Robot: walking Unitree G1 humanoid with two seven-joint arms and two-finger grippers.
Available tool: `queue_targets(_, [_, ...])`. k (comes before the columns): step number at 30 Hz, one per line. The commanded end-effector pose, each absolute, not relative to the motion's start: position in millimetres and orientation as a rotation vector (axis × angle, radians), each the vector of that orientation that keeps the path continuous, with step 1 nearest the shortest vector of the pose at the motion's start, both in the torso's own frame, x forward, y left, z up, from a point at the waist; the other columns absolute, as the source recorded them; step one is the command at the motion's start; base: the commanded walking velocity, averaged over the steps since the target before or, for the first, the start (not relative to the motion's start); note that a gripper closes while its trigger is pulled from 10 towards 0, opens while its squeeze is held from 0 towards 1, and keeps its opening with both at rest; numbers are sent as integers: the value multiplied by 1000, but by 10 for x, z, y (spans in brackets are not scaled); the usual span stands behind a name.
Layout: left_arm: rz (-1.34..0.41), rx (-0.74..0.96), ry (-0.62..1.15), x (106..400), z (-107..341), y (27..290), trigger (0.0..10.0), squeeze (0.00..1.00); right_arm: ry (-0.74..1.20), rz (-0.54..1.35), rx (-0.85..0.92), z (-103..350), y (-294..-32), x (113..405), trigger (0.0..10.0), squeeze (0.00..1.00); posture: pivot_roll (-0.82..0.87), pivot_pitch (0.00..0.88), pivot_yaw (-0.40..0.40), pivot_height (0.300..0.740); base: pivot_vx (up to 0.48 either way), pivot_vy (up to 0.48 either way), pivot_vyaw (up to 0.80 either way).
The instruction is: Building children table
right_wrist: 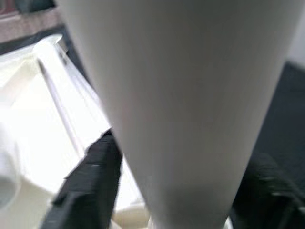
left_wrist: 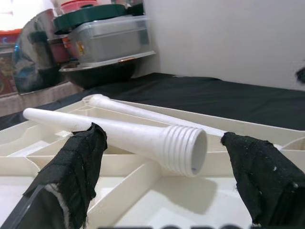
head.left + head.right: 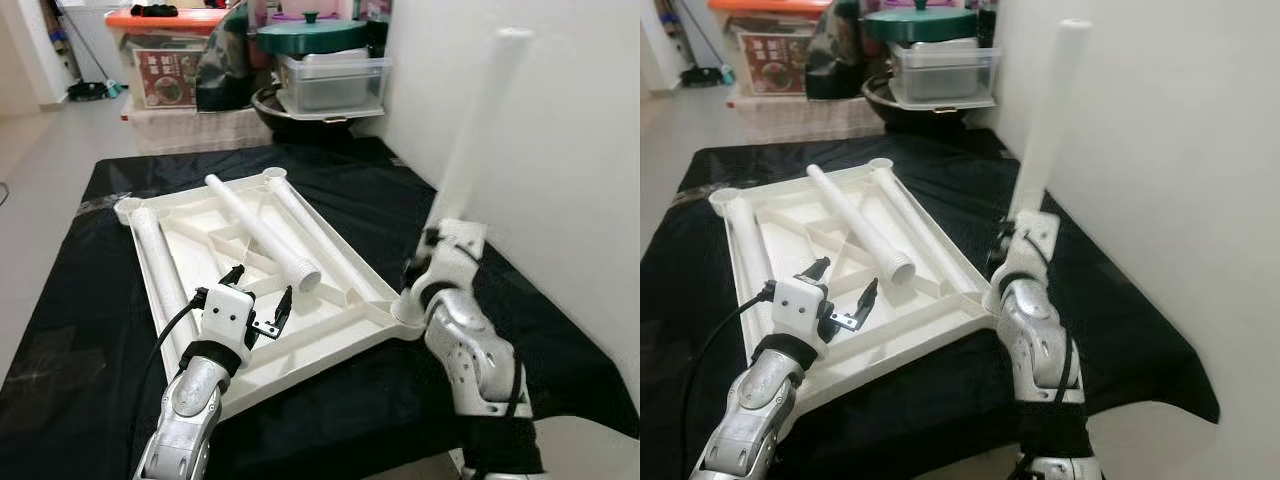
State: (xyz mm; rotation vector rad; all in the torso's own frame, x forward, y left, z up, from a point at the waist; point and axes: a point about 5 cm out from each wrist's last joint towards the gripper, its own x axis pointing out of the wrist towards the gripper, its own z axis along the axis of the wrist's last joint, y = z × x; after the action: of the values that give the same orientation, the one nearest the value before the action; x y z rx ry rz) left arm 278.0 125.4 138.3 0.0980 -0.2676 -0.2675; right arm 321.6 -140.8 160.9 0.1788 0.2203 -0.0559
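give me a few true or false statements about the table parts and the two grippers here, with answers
1. The right gripper holds a table leg upright at a corner of the tabletop. True.
2. The left gripper is shut on a leg. False: its fingers are open, with the threaded leg lying ahead of them.
3. The tabletop lies underside up on a black cloth. True.
4. All four legs stand upright. False: three lie on the tabletop.

Head eyes look down on the tabletop (image 3: 330,320) (shared); wrist cameras sit close along each tool.
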Motion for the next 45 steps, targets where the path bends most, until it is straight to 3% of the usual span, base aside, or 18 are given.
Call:
queue_targets(1, [-272, 117, -263, 2786, 1368, 1256, 10000, 0, 167, 21, 179, 1720, -1331, 3223, 10000, 1000, -70, 0, -46, 740, 0, 0, 0])
queue_targets(8, [-272, 111, -264, 2791, 1371, 1250, 10000, 0, -20, 324, 139, 2075, -1264, 3089, 10000, 1000, -79, 0, -44, 740, 0, 0, 0])
queue_targets(10, [-272, 111, -264, 2791, 1371, 1250, 10000, 0, -20, 324, 139, 2075, -1264, 3089, 10000, 1000, -79, 0, -44, 740, 0, 0, 0])
queue_targets(13, [-262, 102, -269, 2775, 1375, 1265, 10000, 0, 2, 510, 59, 2083, -1315, 2938, 10000, 1000, -85, 0, -45, 740, 0, 0, 0])
queue_targets(20, [-227, 78, -278, 2755, 1383, 1319, 10000, 0, 46, 686, -73, 2040, -1446, 2716, 10000, 1000, -93, 0, -41, 740, 0, 0, 0])
queue_targets(25, [-192, 61, -281, 2757, 1390, 1373, 10000, 0, 53, 660, -139, 2044, -1556, 2689, 10000, 1000, -96, 0, -36, 740, 0, 0, 0])
queue_targets(26, [-186, 58, -281, 2762, 1391, 1384, 10000, 0, 49, 539, -142, 2057, -1670, 2788, 10000, 1000, -97, 0, -35, 740, 0, 0, 0])
queue_targets(28, [-186, 58, -281, 2762, 1391, 1384, 10000, 0, 49, 539, -142, 2057, -1670, 2788, 10000, 1000, -97, 0, -35, 740, 0, 0, 0])
queue_targets(30, [-187, 60, -277, 2776, 1386, 1383, 10000, 0, 70, 248, -75, 2044, -1940, 2992, 10000, 1000, -98, 0, -31, 740, 0, 0, 0])
queue_targets(33, [-188, 61, -276, 2781, 1384, 1383, 10000, 0, 87, 192, -53, 2015, -2001, 3011, 10000, 1000, -93, 0, -35, 740, 0, 0, 0])
queue_targets(45, [-191, 67, -272, 2792, 1379, 1402, 10000, 0, 276, 599, -160, 1757, -1864, 2389, 10000, 1000, -120, 0, -15, 740, 0, 0, 0])
